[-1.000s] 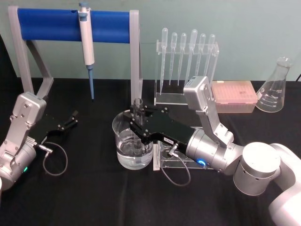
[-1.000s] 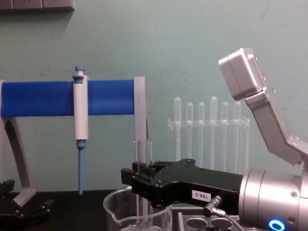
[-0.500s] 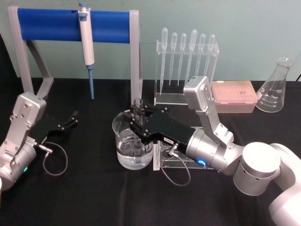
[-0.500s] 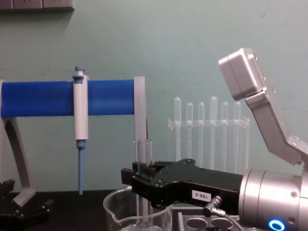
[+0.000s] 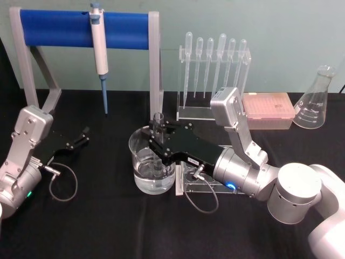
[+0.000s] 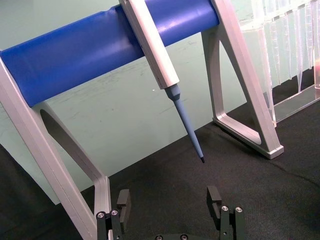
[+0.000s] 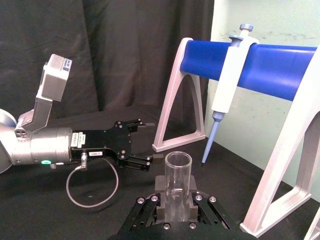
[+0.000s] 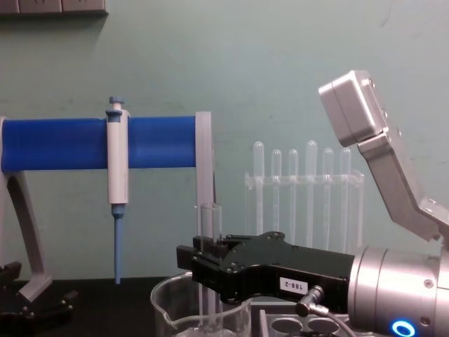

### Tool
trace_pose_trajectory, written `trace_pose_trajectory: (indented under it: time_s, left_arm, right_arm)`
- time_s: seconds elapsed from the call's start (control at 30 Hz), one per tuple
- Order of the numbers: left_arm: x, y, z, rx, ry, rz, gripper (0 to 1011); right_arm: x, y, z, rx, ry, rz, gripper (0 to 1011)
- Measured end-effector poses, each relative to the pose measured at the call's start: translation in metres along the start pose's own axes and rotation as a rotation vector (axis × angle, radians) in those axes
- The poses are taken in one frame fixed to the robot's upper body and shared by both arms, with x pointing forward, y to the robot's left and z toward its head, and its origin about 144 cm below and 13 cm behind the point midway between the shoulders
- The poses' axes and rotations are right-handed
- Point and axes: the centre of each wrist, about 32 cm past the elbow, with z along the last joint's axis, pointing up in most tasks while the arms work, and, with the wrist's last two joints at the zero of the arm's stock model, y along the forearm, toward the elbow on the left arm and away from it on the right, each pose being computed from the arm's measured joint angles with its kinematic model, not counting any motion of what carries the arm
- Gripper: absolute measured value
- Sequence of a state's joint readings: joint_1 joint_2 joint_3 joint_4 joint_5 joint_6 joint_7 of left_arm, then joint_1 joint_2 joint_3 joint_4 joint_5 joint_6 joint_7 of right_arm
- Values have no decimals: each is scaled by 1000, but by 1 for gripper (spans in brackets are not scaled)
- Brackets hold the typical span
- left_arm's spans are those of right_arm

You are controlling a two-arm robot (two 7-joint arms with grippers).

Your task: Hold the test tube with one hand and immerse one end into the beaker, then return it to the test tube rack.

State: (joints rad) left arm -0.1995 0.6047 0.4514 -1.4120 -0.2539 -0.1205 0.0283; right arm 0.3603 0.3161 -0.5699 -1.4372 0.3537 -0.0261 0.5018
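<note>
Over the beaker (image 5: 141, 181), at the middle of the black table (image 5: 108, 226), my right gripper (image 5: 157, 145) reaches in from the right with its jaws closed tight on the test tube (image 5: 158, 122), one on each side of the glass just below its open rim. I hold the tube upright. Its rim stands above my black fingers, and its rounded lower end dips inside the beaker into the clear liquid there. From the chest view the tube (image 8: 209, 225) rises straight up out of my right gripper (image 8: 207, 270), with the beaker's spouted rim (image 8: 163, 303) below it. The right wrist view looks down on the tube's open mouth (image 7: 178, 162), clamped between the two jaws. Beneath my right wrist, just beside the beaker, lies the clear test tube rack (image 5: 188, 186). My left gripper (image 5: 82, 136) sits low over the table far to the left, near a foot of the blue-barred stand (image 5: 81, 28), with its fingers spread wide and nothing between them. A white-and-blue pipettor (image 5: 98, 51) hangs from that stand, and a rack of pipettes (image 5: 215, 70) stands behind the beaker.
</note>
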Motion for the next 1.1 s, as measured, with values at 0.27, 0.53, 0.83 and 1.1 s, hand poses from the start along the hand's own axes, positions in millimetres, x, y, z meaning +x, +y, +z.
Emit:
trace_pose_trajectory:
  time_s: [0.27,0.53,0.83,1.1]
  left_arm:
    - [0,0,0,0,0,0,1000]
    - [0,0,0,0,0,0,1000]
    - [0,0,0,0,0,0,1000]
    - [0,0,0,0,0,0,1000]
  right_arm:
    - [0,0,0,0,0,0,241]
    - [0,0,0,0,0,0,239]
    - [0,0,0,0,0,0,239]
    - [0,0,0,0,0,0,241]
